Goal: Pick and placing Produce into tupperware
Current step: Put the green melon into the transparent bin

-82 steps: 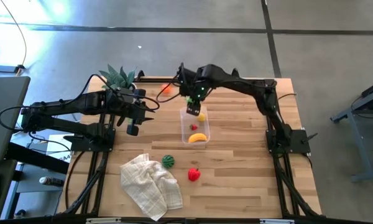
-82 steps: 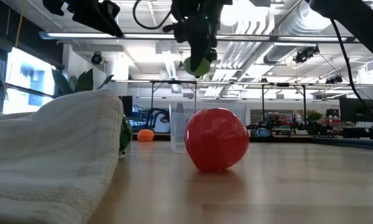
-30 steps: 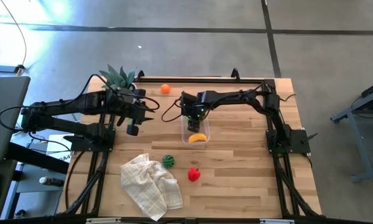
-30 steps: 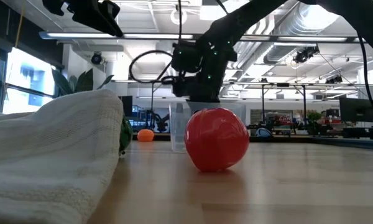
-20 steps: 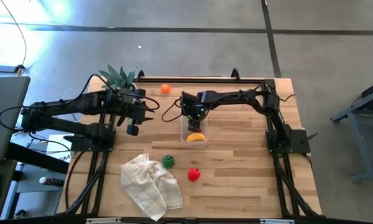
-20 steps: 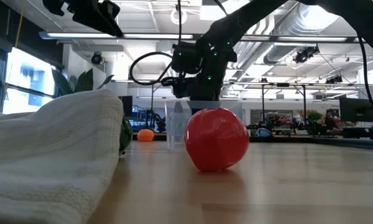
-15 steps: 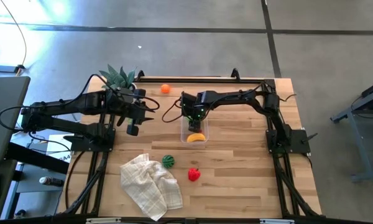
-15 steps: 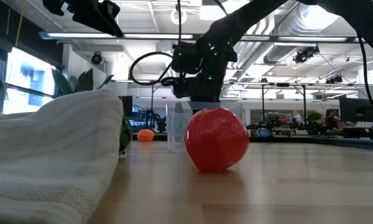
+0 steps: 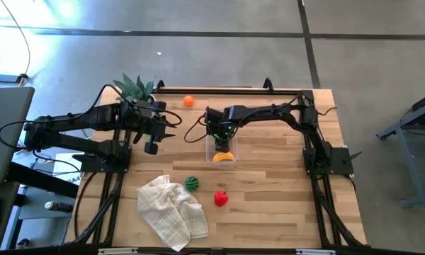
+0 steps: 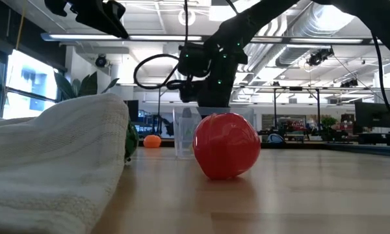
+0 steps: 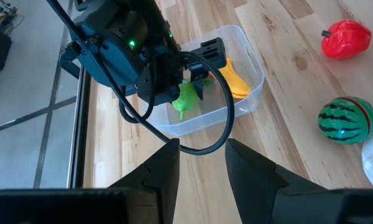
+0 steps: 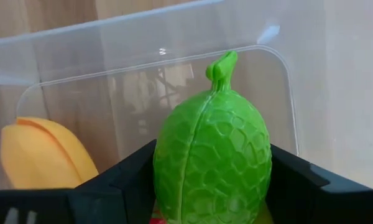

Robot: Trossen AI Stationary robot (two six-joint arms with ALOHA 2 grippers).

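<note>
Right gripper (image 11: 193, 87) is down in the tupperware (image 9: 222, 146) mid-frame, pinching a green fruit (image 12: 211, 165). Banana (image 12: 40, 155) half hidden behind it. Left gripper (image 9: 150, 138) idles upper left, fingers spread.

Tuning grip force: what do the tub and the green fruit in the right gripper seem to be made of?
The tupperware looks like thin clear glossy plastic: the wood shows through it. The green fruit looks like moulded hard plastic, with a shiny pebbled skin and a seam.
</note>
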